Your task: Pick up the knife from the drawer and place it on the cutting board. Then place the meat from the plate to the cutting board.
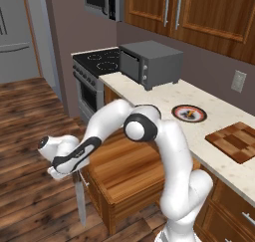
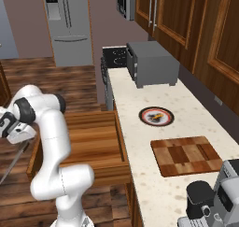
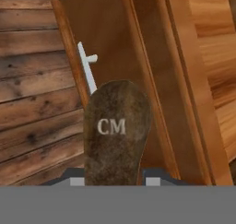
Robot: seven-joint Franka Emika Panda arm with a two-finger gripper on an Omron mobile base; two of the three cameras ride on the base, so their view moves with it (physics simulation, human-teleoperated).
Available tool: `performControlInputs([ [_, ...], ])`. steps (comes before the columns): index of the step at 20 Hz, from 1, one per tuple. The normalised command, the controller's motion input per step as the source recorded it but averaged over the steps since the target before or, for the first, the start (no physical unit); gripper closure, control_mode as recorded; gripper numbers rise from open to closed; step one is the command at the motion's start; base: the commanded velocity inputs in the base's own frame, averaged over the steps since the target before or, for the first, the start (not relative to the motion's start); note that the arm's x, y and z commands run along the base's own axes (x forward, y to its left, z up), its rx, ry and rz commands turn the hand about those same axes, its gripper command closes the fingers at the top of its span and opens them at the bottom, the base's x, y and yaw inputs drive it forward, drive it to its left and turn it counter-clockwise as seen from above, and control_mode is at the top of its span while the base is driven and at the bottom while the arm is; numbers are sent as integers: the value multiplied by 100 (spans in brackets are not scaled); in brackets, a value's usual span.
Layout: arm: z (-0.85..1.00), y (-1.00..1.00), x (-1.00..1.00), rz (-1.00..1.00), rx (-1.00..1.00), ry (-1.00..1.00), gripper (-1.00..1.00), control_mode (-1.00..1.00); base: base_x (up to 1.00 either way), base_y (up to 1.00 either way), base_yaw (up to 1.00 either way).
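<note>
Carrying the knife (image 1: 79,198), fingers pinching its handle, gripper (image 1: 74,175) beside the open drawer (image 1: 124,171); next, likely swing to the cutting board (image 1: 235,140)

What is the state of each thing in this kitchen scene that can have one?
Knife: held, blade hanging down.
Claw: shut on the knife.
Drawer: pulled open.
Cutting board: bare.
Plate: holds the meat.
Toaster oven: door closed.

Arm folded low, claw (image 1: 74,175) seemingly clamped on knife (image 1: 81,201).
</note>
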Motion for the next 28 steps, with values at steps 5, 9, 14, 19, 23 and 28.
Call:
performControlInputs([
  [5,-36,0,17,3,-5,0,100,-100,0,0,0],
  [9,-33,3,26,5,-5,0,100,-100,0,0,0],
  [14,-23,14,28,8,-1,0,100,-100,0,0,0],
  [19,-37,24,29,9,0,0,100,-100,0,0,0],
  [23,-36,2,15,5,0,0,100,-100,0,0,0],
  [28,-41,0,12,1,-2,0,100,-100,0,0,0],
])
